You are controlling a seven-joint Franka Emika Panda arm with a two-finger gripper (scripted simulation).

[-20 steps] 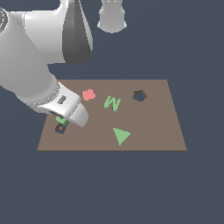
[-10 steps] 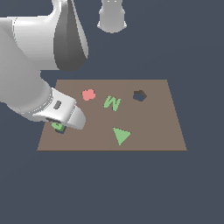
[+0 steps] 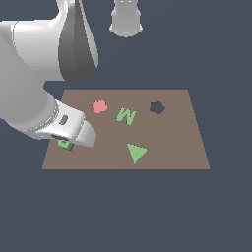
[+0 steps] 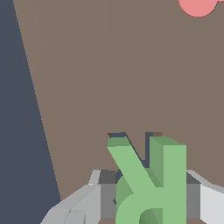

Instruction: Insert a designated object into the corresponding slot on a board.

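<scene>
Over the slot at the board's edge, my fingers are clamped on the light, stiff green R, gripped across its sides.

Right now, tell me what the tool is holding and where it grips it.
The tool holds the green letter R, pinched from both sides across its rounded end, with the legs sticking out over the brown board.

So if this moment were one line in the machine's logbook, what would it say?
claw: shut on green R | R over its dark slot, not yet seated | location: board corner, exterior view's left
</scene>
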